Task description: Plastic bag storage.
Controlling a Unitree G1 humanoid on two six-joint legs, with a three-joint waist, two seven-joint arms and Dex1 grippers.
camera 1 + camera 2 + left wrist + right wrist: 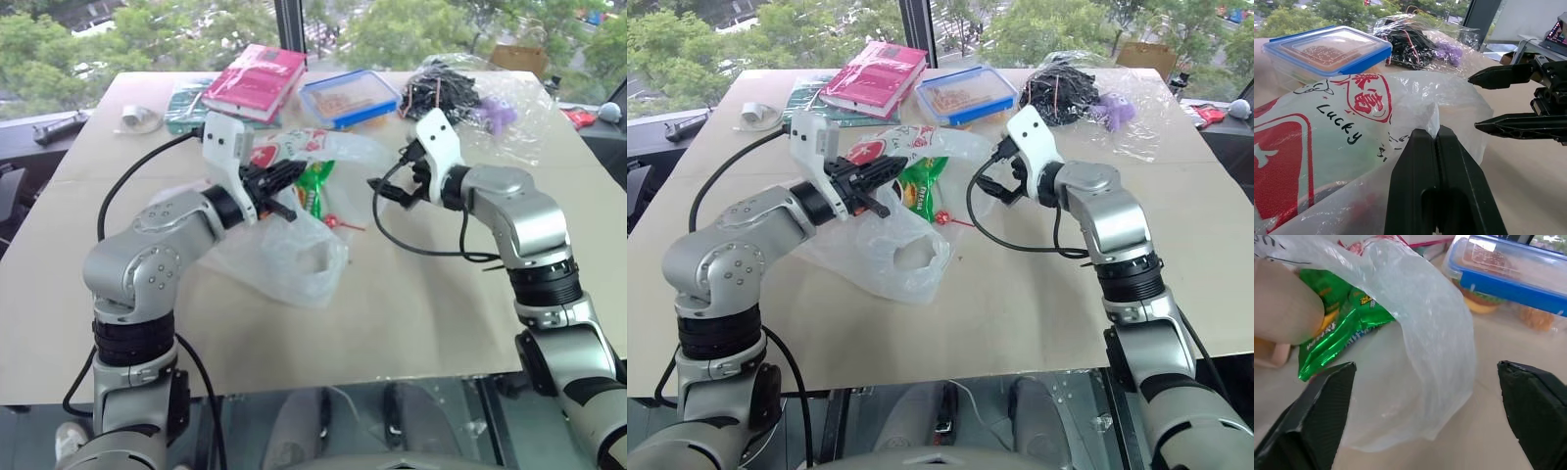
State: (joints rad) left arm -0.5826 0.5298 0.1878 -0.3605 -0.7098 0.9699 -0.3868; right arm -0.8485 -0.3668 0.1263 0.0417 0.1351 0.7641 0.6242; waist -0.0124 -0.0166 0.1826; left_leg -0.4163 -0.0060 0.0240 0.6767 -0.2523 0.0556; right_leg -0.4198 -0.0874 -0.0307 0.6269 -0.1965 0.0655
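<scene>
The plastic bag point(284, 257) is crinkly translucent white with red print and lies bunched at the middle of the table. Its upper fold is lifted by my left gripper point(282, 182), which is shut on the film; the left wrist view has the closed fingers point(1415, 176) pinching it beside the red label point(1369, 95). A green foil snack packet point(1337, 328) shows through the bag. To the right of the bag's loose edge, my right gripper point(384, 192) hovers open, its fingers spread wide on either side of that edge point(1425, 366), touching nothing.
At the back of the table lie a pink book point(257, 80), a blue-lidded food box point(350, 96) and a clear bag of black cables with a purple item point(470, 98). A small white object point(137, 118) sits back left. Bare tabletop point(411, 313) lies in front.
</scene>
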